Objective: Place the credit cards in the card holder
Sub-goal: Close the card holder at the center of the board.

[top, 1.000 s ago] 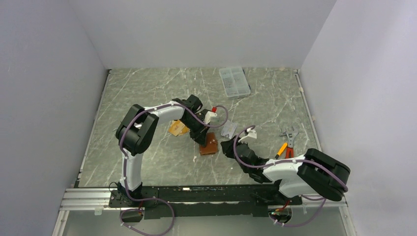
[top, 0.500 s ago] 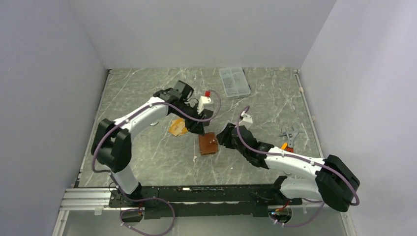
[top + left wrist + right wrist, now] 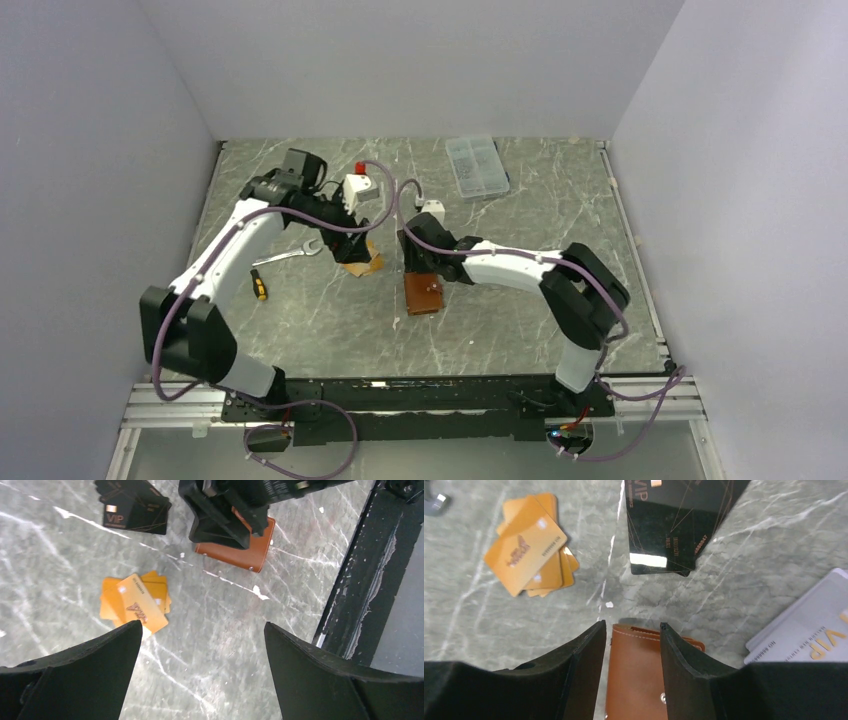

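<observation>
The brown leather card holder lies closed on the marble top. My right gripper hovers just over its top edge, jaws open, with the card holder below them. It holds nothing. Several orange-tan credit cards lie fanned to the left, black ones beyond, and silver-grey ones to the right. My left gripper stands wide open and empty above bare marble, next to the orange cards. Its view also takes in the black cards and the card holder.
A clear plastic compartment box sits at the back. A wrench and a yellow-handled screwdriver lie left of the orange cards. The black base rail runs along the table's near edge.
My left gripper left the card holder, swung back and to the left, and opened wide. My right arm reached left over the card holder, its jaws wider. The tools at the right no longer show.
</observation>
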You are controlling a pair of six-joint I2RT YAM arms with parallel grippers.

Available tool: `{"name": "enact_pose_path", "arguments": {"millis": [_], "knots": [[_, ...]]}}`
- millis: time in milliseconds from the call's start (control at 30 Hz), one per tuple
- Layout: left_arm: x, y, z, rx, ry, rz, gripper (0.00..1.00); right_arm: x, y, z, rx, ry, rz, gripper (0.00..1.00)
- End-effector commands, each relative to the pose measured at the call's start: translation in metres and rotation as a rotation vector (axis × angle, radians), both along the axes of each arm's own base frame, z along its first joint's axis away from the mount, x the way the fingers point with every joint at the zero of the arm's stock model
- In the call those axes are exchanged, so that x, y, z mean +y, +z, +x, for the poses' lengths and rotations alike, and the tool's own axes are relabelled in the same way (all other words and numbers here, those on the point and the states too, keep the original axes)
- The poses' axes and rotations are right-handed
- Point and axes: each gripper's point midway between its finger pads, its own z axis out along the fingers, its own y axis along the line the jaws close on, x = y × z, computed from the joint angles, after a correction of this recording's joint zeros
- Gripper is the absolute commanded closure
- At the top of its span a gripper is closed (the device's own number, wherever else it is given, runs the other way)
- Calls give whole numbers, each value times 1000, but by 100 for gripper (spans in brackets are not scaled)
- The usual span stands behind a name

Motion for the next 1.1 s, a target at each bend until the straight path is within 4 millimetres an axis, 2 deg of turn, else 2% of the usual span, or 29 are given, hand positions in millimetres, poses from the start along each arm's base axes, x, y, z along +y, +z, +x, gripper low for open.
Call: {"name": "enact_pose_path", "arguments": {"millis": [0,33,100,167,200,267,333,400,467,567,633,800,900,967,1033,1067], "knots": [[22,33,-16,-139,-39,-27,2,10,-25,-5,52,79,-71,53],[28,34,-17,-164,-30,-28,2,12,-30,-8,63,85,-77,53],[42,16,-9,-176,40,18,2,14,-38,-15,78,90,-88,53],[51,-2,-18,-117,20,87,2,10,-43,-23,86,89,-91,53],[54,-3,-22,-90,28,105,2,6,-45,-28,92,88,-93,53],[59,7,-21,-149,48,117,2,0,-48,-34,99,83,-90,53],[61,34,-17,-292,84,93,2,-6,-49,-38,103,77,-89,54],[65,52,-12,-396,169,69,2,-10,-48,-43,99,75,-74,54],[76,36,-12,-401,242,100,2,-14,-45,-46,90,73,-59,55],[65,5,-33,-272,128,131,2,-20,-40,-51,87,73,-66,55],[55,-3,-39,-220,97,122,1,-26,-36,-54,81,65,-60,55],[9,-6,-55,-421,-52,55,2,-39,-20,-60,54,35,-40,55],[-11,-26,-64,-352,-133,109,1,-44,1,-57,22,15,-28,53],[-23,-35,-70,-365,-205,172,2,-48,12,-55,19,-3,-23,51],[-34,-38,-76,-390,-272,216,2,-58,17,-55,51,-44,-7,48],[-38,-37,-78,-398,-290,222,2,-62,18,-55,83,-68,21,42]]}}
